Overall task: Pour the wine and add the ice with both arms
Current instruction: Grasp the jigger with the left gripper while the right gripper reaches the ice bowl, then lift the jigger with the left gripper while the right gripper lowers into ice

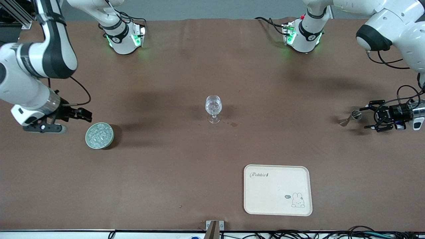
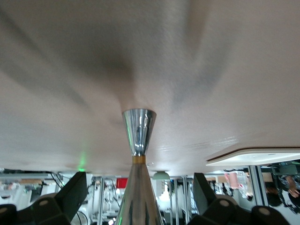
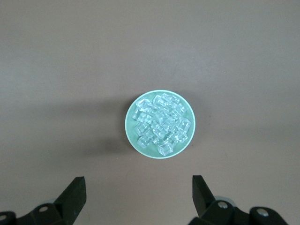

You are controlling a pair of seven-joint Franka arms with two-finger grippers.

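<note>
By bowl [image 1: 99, 135]: ice [image 1: 99, 133], R gripper [image 1: 87, 114].

The metal jigger [image 2: 138, 136] runs off the left wrist view's edge, its lower cone cut off. Whether the stemmed glass [image 1: 213, 107] holds any liquid cannot be told.

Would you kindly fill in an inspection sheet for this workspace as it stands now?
Surface: brown table, small dark spots beside the glass.
Job's things: ice heaped in a green bowl; stemmed glass upright mid-table; metal measuring cup toward the left arm's end.
Clutter: cream tray with a rabbit print, nearest the camera.
Grippers: left gripper open, just short of the measuring cup; right gripper open beside the bowl.
Cables: black leads on both arms and along the table's camera edge.
Surroundings: metal posts and equipment beyond the table.
</note>
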